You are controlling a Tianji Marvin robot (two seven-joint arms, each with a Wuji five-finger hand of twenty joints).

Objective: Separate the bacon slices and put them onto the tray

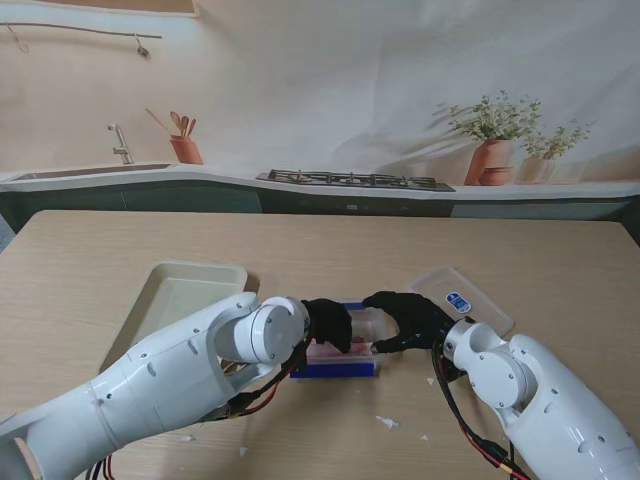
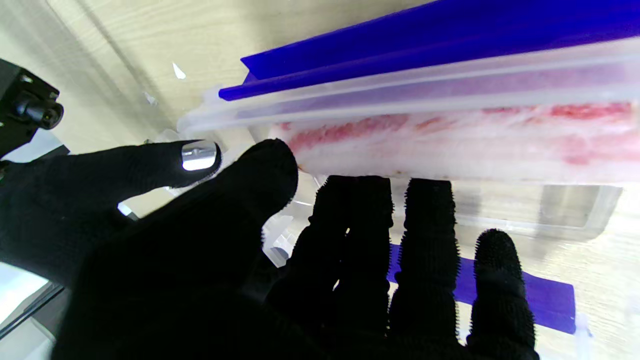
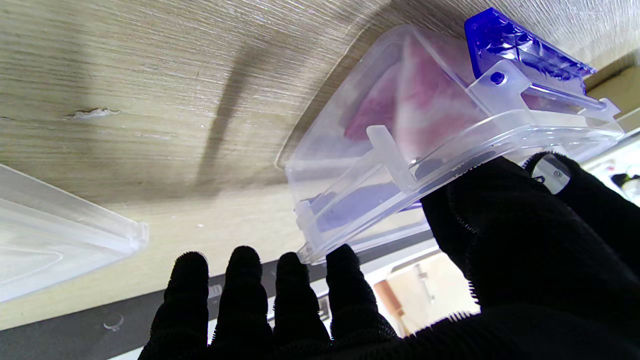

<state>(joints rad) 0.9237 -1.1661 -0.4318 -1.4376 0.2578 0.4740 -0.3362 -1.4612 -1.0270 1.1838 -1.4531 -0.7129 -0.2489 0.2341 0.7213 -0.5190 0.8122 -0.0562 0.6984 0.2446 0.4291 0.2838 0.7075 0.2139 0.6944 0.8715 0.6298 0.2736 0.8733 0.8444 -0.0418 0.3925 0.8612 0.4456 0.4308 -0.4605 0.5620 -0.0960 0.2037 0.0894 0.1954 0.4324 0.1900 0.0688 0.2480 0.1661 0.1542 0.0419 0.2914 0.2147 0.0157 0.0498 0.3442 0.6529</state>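
Pink-and-white bacon slices (image 2: 450,135) lie stacked in a clear box (image 3: 400,150), both hands' grips unclear.

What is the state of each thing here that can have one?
Clear plastic box with blue clips: lid off, bacon inside.
Pink bacon slices: stacked in the box, none on the tray.
Clear flat lid: lying on the table, right of the box.
Cream rectangular tray: no bacon visible.
Left robot hand: at the box, grip unclear.
Right robot hand: holding the box's end.

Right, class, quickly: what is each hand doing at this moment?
Left hand: fingers in the bacon box, grip cannot be told.
Right hand: holding the box.
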